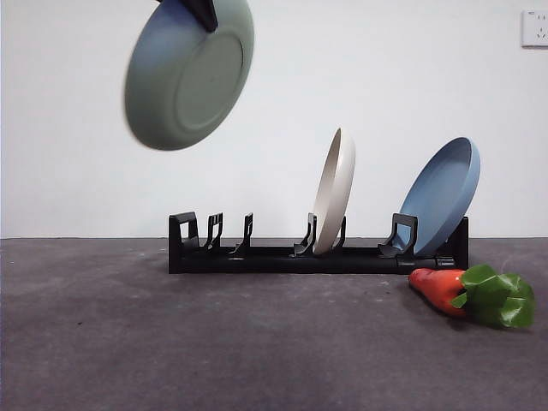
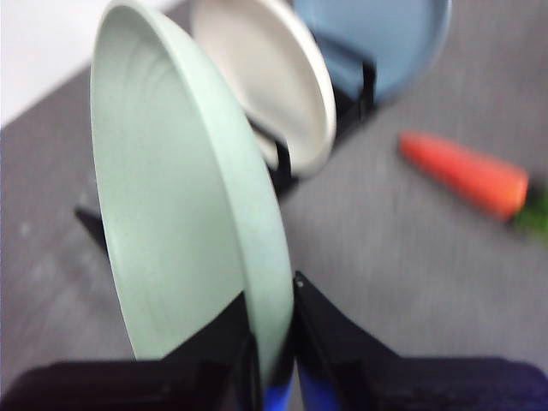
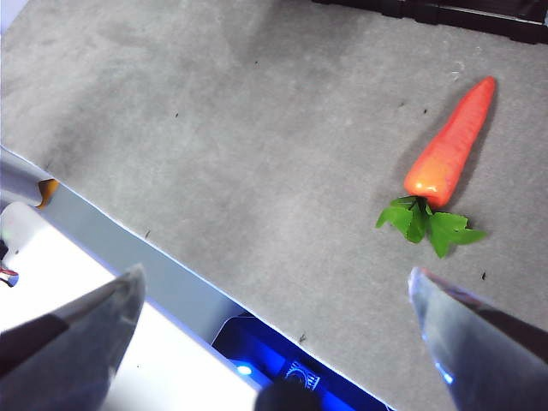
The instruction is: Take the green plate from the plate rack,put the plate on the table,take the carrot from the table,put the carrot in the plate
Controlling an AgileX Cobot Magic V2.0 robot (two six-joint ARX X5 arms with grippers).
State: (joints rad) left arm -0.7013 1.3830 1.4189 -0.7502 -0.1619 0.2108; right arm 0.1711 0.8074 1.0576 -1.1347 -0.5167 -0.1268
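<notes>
My left gripper (image 2: 272,321) is shut on the rim of the green plate (image 2: 184,214) and holds it in the air. In the front view the green plate (image 1: 188,73) hangs tilted at the upper left, high above the left end of the plate rack (image 1: 317,253), with the gripper (image 1: 204,13) on its top rim. The carrot (image 1: 471,293) lies on the table (image 1: 214,342) in front of the rack's right end, leaves pointing right. My right gripper (image 3: 274,300) is open and empty above the table's near edge; the carrot (image 3: 447,158) lies ahead of it.
A beige plate (image 1: 334,190) stands in the rack's middle and a blue plate (image 1: 438,197) leans at its right end. The rack's left slots are empty. The table's front edge (image 3: 128,235) shows in the right wrist view.
</notes>
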